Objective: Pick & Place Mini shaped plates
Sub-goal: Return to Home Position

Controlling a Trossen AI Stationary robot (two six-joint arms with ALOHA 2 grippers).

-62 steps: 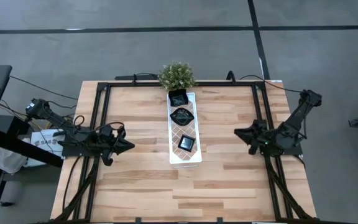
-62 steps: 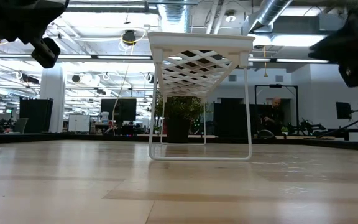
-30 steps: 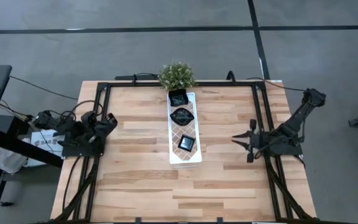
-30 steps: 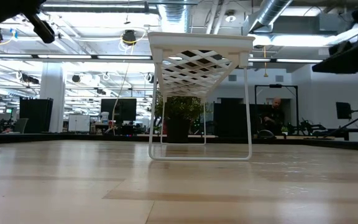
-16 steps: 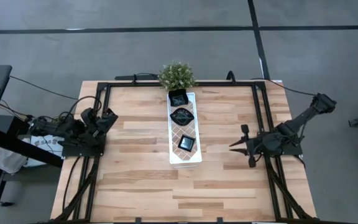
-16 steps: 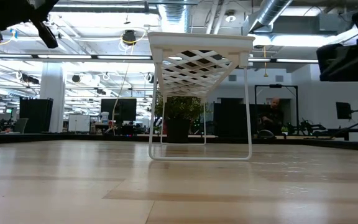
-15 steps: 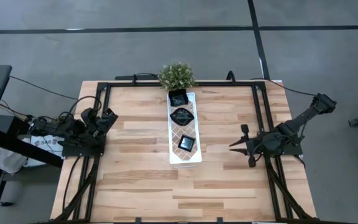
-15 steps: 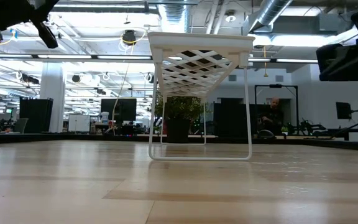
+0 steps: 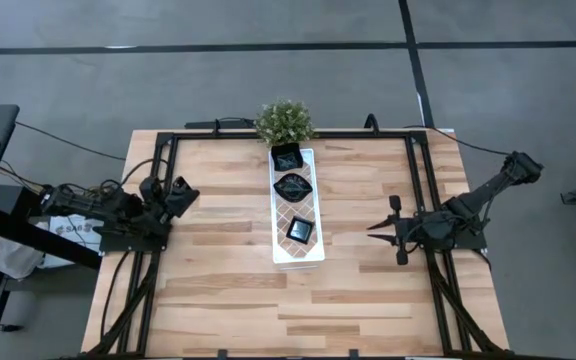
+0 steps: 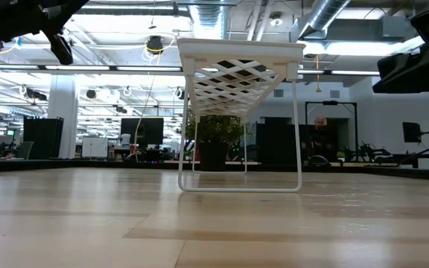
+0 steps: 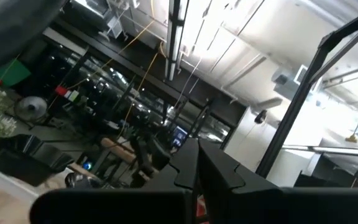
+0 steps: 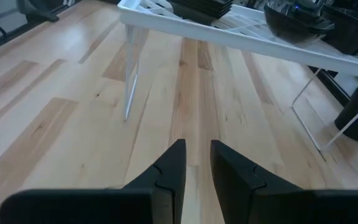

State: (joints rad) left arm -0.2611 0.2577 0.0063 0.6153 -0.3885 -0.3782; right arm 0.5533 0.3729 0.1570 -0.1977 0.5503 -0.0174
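Left: my left gripper [image 9: 181,190], fingers pressed together and empty, has folded back to the left edge of the table [image 9: 228,300] from its earlier reach inward. Centre: the mini shaped plates [image 9: 294,187] sit unmoved in three stacks on the white tray [image 9: 295,262]. Right: my right gripper [image 9: 378,228], fingers narrowly parted and empty, has turned and dropped a little on its own side. By this evidence placing is finished and only parking remains.
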